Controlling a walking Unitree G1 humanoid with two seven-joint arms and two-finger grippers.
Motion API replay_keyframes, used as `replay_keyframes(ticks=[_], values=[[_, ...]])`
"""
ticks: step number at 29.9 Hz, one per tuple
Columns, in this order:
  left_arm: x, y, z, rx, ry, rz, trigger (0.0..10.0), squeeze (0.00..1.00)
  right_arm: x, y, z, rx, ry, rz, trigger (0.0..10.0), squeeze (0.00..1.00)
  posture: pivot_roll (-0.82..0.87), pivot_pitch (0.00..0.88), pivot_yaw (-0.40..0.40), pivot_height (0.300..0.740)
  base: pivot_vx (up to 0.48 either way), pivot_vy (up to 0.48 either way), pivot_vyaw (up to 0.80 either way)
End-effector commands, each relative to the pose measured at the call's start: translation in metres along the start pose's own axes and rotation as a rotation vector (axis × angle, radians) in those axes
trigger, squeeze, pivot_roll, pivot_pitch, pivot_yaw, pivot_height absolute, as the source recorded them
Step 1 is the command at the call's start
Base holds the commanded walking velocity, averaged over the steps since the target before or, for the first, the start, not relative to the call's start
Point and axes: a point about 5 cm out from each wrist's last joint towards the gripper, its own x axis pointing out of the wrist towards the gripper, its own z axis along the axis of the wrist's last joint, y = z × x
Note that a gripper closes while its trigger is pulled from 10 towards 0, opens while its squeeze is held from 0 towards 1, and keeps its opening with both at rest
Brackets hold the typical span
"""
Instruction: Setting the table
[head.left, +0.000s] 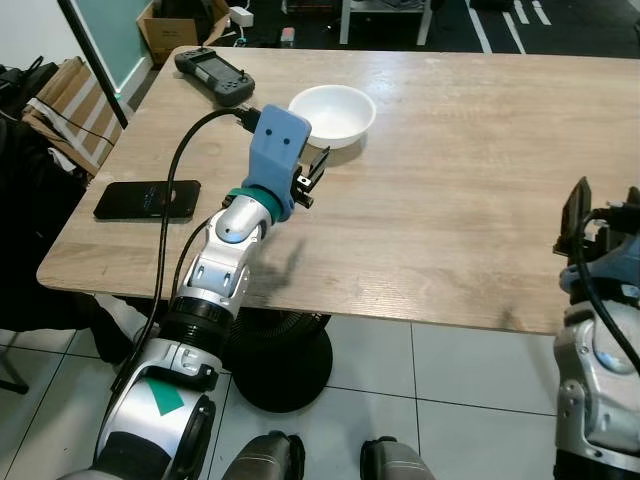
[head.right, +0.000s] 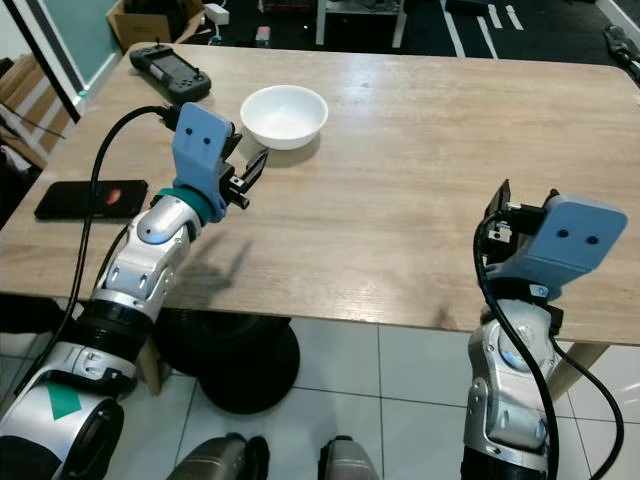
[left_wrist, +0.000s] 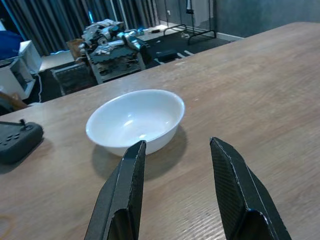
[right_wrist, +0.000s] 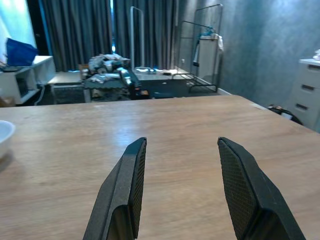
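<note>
A white empty bowl (head.left: 333, 113) stands upright on the wooden table (head.left: 450, 180), toward its far left part. My left gripper (head.left: 317, 166) hovers just short of the bowl (left_wrist: 135, 120), open, with nothing between its fingers (left_wrist: 125, 192). My right gripper (head.right: 497, 225) is at the table's near right edge, open and empty, its fingers (right_wrist: 122, 192) pointing across bare tabletop.
A black phone (head.left: 148, 199) lies near the table's left edge. A dark handheld controller (head.left: 214, 75) sits at the far left corner, close to the bowl. A black cable (head.left: 190, 150) runs along my left arm. Cardboard boxes (head.left: 175, 25) stand on the floor beyond.
</note>
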Motion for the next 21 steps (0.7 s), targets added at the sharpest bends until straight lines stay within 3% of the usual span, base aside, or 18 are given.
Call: replay_keyframes(ticks=[1,21], values=[[0.0006,-0.0016,-0.0010,0.006,0.000,-0.013,10.0,0.00,-0.0018,-0.0035,0.0001,0.005,0.004,-0.016,10.0,0.00,-0.03,0.000,0.116,0.740,0.000,0.000,0.00],[0.0002,-0.0044,-0.0019,0.003,-0.003,-0.018,10.0,0.00,-0.0016,-0.0033,-0.0007,0.008,0.004,-0.024,10.0,0.00,-0.02,0.000,0.107,0.740,0.000,0.000,0.00]])
